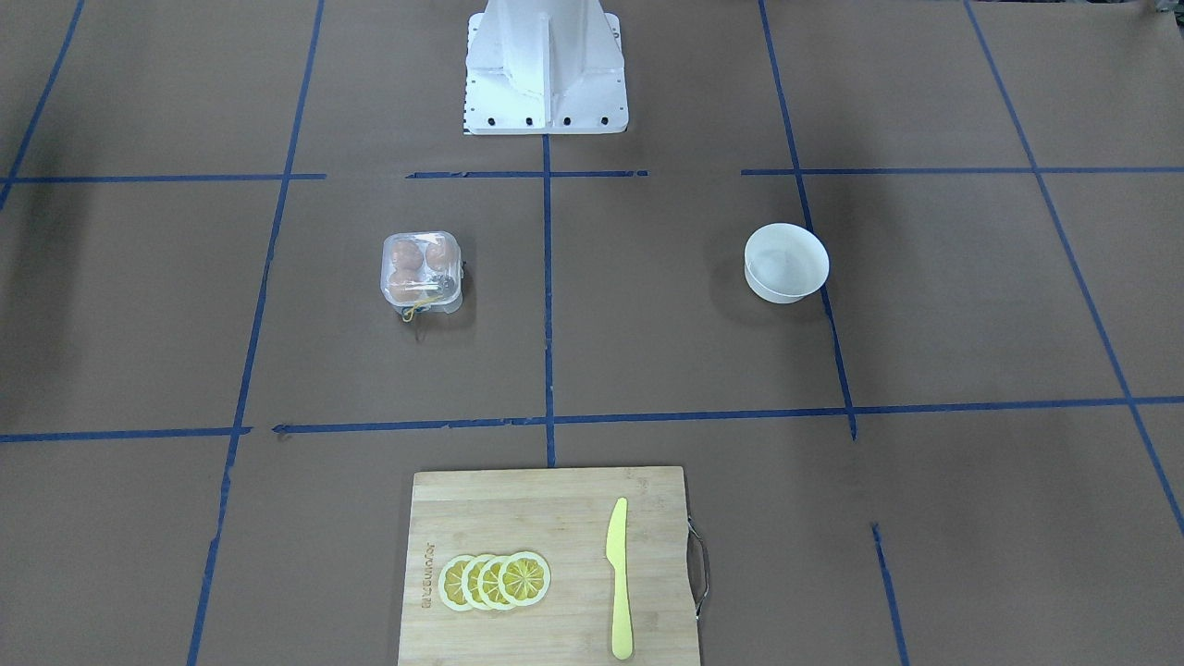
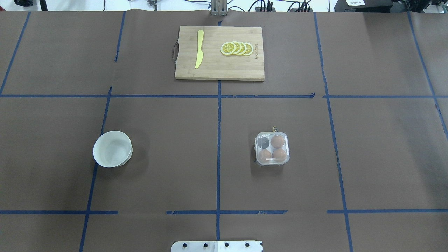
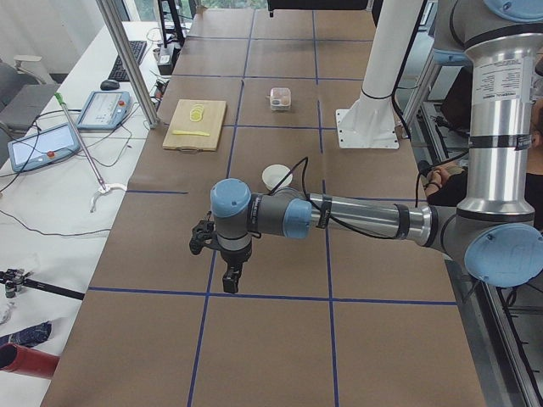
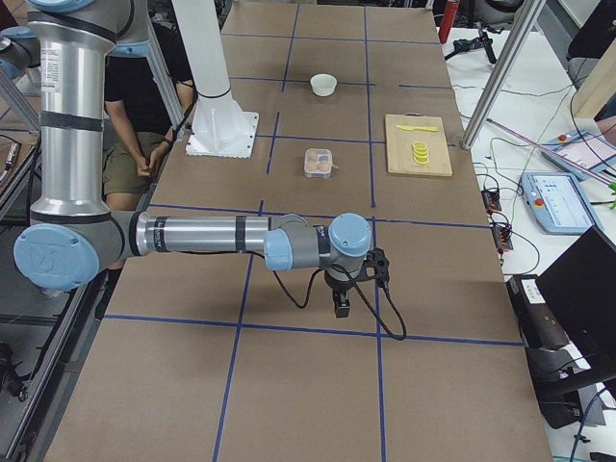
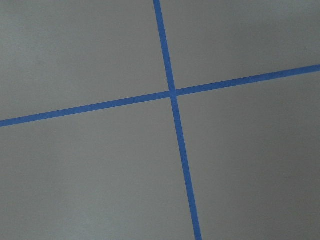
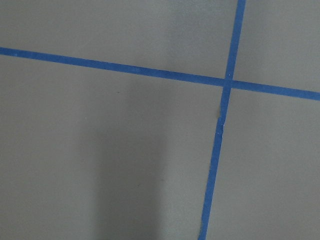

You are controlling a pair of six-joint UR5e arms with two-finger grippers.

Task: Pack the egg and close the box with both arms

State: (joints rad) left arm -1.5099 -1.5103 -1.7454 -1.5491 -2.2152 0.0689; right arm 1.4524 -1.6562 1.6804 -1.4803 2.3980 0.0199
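The clear egg carton (image 2: 272,148) stands right of the table's middle, but left of it in the front view (image 1: 421,270). Its lid appears to lie down over the cells. Three orange-brown eggs (image 2: 277,140) sit in it; the fourth cell looks dark and empty. My left gripper (image 3: 229,275) hangs over the table's left end, far from the carton. My right gripper (image 4: 342,306) hangs over the right end. Both show only in the side views, so I cannot tell whether they are open or shut. The wrist views show only brown paper and blue tape.
An empty-looking white bowl (image 2: 112,148) stands on the left half. A wooden cutting board (image 2: 217,71) at the far edge bears a yellow knife (image 2: 199,49) and lemon slices (image 2: 237,48). The white pedestal (image 1: 546,65) stands at the robot's side.
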